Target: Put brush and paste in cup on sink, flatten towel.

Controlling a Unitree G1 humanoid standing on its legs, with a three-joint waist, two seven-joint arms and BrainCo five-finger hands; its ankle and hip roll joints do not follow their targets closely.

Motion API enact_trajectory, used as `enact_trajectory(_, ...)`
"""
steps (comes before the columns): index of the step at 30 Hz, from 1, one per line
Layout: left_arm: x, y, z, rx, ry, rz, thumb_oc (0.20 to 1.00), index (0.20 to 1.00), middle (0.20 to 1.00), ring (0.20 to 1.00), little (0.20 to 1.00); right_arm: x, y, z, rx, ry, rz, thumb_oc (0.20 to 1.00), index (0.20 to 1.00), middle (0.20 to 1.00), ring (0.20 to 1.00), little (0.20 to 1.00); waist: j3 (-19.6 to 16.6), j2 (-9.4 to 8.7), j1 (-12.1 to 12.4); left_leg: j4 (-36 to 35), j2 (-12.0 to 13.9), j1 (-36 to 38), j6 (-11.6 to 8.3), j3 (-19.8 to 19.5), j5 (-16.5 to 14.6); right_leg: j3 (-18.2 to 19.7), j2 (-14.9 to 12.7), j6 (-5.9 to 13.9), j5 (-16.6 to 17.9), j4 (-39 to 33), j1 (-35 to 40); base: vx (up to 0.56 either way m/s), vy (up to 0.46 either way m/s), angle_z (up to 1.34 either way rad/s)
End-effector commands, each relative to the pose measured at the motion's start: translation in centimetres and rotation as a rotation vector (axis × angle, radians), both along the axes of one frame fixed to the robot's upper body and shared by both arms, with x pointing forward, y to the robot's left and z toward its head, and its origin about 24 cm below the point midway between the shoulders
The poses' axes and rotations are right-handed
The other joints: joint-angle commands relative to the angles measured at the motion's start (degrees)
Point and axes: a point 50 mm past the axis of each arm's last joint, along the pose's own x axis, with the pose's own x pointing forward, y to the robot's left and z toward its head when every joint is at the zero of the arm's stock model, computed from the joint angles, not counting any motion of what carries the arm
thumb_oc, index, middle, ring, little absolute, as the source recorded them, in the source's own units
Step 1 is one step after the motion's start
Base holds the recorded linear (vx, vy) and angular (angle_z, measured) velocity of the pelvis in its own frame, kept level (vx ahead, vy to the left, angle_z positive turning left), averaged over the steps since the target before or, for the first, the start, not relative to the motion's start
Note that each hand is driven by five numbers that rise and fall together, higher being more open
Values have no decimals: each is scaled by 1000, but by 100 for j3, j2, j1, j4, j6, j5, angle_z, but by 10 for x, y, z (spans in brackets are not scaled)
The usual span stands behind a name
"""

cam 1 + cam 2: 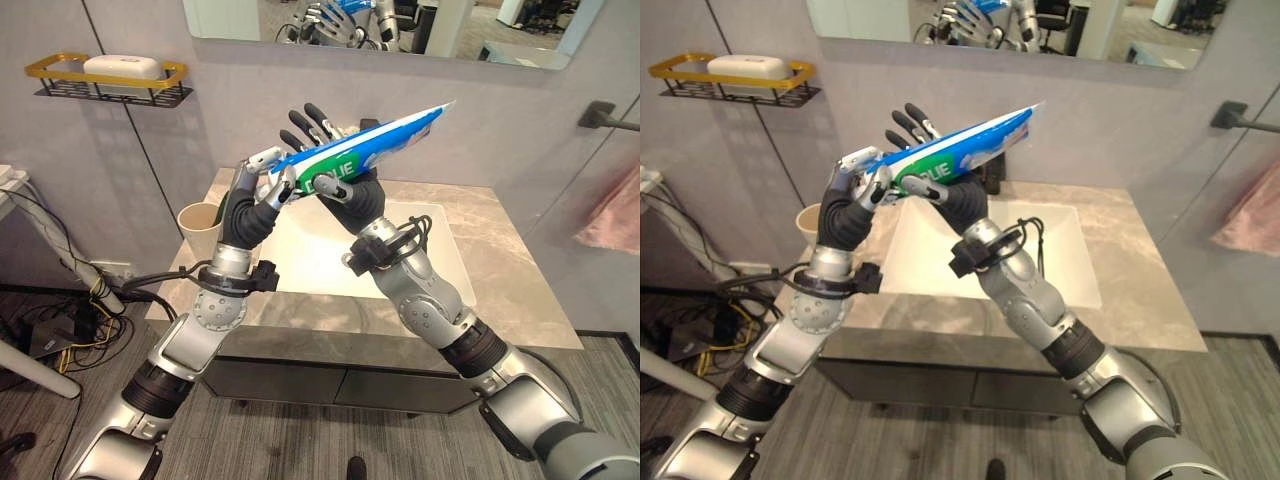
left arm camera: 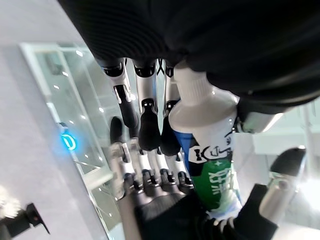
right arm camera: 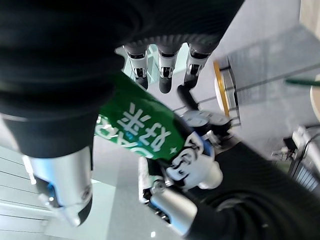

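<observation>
Item: my two hands, raised above the sink (image 1: 300, 262), nearest the camera. My left hand (image 1: 262, 183) has its fingers curled round the white cap end of the toothpaste tube (image 1: 375, 143); my right hand (image 1: 335, 150) supports the tube's green and blue middle, thumb against it, the other fingers spread straight upward behind it. The tube is held in the air over the sink, slanting up and away from the cup, its flat crimped end highest.

Item: cup (image 1: 200, 226), on the counter at the sink's left side, upright. A thin green stick shows at its rim in my right wrist view; I judge this may be the brush, though I cannot tell for certain.

Item: pink towel (image 1: 612, 212), hanging at the far right of the sink, not flattened.

Status, as I judge it: paste in hand and not yet in the cup; towel step not yet begun.
</observation>
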Motion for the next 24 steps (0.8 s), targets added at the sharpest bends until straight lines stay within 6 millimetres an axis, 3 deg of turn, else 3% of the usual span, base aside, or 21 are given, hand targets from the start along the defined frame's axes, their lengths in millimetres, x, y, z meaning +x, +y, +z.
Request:
enact_trajectory(1,-1,-3,13,-15,-53,-44,200,200,200,200,200,-12,0,63,246,-201,43,1000,1000,1000,1000,1000,-79,-141,19,-6,212,-349,-220,-526,316,-89,-499,441,-389,218,510,10,3,12)
enact_trajectory(6,-2,1,0,6,-11,-14,200,200,200,200,200,-24,-3,81,357,-262,41,1000,1000,1000,1000,1000,-79,-181,145,-6,176,-441,-218,-649,336,-247,-515,451,-376,158,552,6,10,14)
enact_trajectory(7,-2,0,-1,9,-6,-14,200,200,200,200,200,-27,-3,83,373,-274,39,514,514,514,514,514,-66,-201,191,-6,165,-497,-223,-703,356,-293,-524,454,-370,140,558,-8,11,24)
enact_trajectory(8,-2,0,-3,7,0,-9,200,200,200,200,200,-28,-4,84,383,-271,38,275,275,275,275,275,-65,-210,206,-6,163,-512,-222,-715,359,-307,-527,455,-369,133,563,-9,16,22)
enact_trajectory(9,-1,1,-5,7,6,-2,200,200,200,200,200,-28,-4,84,399,-265,36,200,200,200,200,200,-60,-222,232,-6,154,-534,-222,-737,364,-333,-538,461,-359,118,565,-7,14,14)
enact_trajectory(24,-1,6,-17,-12,57,47,200,200,200,200,200,-23,-19,75,433,-223,-148,200,200,200,200,200,61,-353,446,-6,-13,-803,-156,-990,383,-572,-701,540,-266,67,539,-10,26,10)
